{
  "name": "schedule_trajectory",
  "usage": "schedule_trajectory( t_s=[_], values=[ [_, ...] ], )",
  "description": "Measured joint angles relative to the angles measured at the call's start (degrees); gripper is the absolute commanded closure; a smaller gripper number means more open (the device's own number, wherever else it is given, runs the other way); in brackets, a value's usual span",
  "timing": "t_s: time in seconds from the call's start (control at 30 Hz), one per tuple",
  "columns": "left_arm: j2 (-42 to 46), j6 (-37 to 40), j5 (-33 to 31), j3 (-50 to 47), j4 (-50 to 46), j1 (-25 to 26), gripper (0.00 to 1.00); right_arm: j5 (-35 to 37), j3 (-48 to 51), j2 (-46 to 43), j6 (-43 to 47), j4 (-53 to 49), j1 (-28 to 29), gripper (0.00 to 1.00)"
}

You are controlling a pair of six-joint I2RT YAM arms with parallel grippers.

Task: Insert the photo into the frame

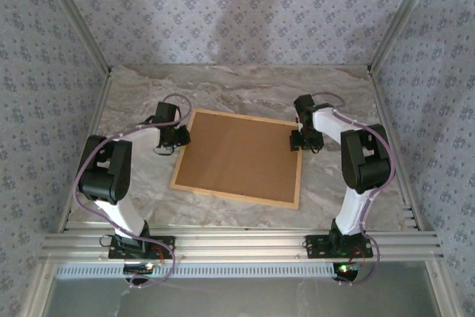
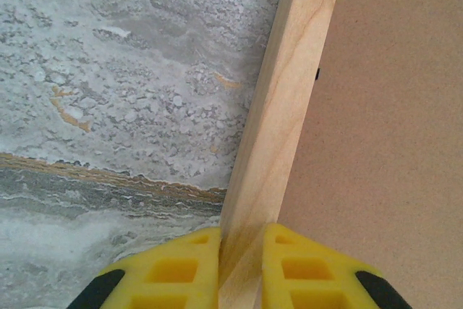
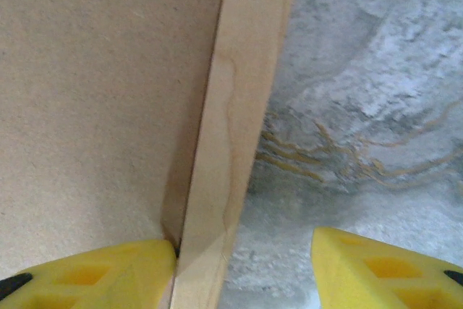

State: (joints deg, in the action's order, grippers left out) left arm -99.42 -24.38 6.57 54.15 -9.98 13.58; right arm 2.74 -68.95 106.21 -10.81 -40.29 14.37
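Note:
The frame point(image 1: 234, 197), thin light wood, lies flat on the marble table with a plain brown backing board point(image 1: 241, 155) inside it. The photo is hidden. My left gripper point(image 1: 180, 137) is at the frame's left side. In the left wrist view its yellow fingers point(image 2: 181, 273) are shut on the wooden rail point(image 2: 286, 121). My right gripper point(image 1: 297, 141) is at the frame's right side. It stands open point(image 3: 244, 251) astride that rail point(image 3: 231, 142): one finger point(image 3: 108, 273) rests against the rail's inner face over the board point(image 3: 101, 92), the other stands well clear over the table.
The marble tabletop point(image 1: 245, 98) runs on behind and beside the frame. Patterned walls with metal posts close in the left, right and back. An aluminium rail point(image 1: 237, 243) carrying both arm bases runs along the near edge.

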Motion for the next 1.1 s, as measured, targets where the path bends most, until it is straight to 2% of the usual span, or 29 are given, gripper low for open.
schedule_trajectory(
  t_s=[0.53, 0.8, 1.1],
  values=[
    [0.3, 0.3, -2.1, -0.5, 1.1, -0.1, 0.83, -0.2, -0.6, -2.3, -0.1, 0.6, 0.1, 0.38],
    [0.7, 0.3, -2.4, -1.1, 1.9, -0.1, 0.83, -2.3, 6.8, -14.6, -3.5, -3.1, -0.9, 0.48],
    [0.7, 0.3, -2.4, -1.3, 2.2, -0.1, 0.83, -5.7, 15.0, -17.9, -7.3, -6.4, 2.1, 0.56]
  ],
)
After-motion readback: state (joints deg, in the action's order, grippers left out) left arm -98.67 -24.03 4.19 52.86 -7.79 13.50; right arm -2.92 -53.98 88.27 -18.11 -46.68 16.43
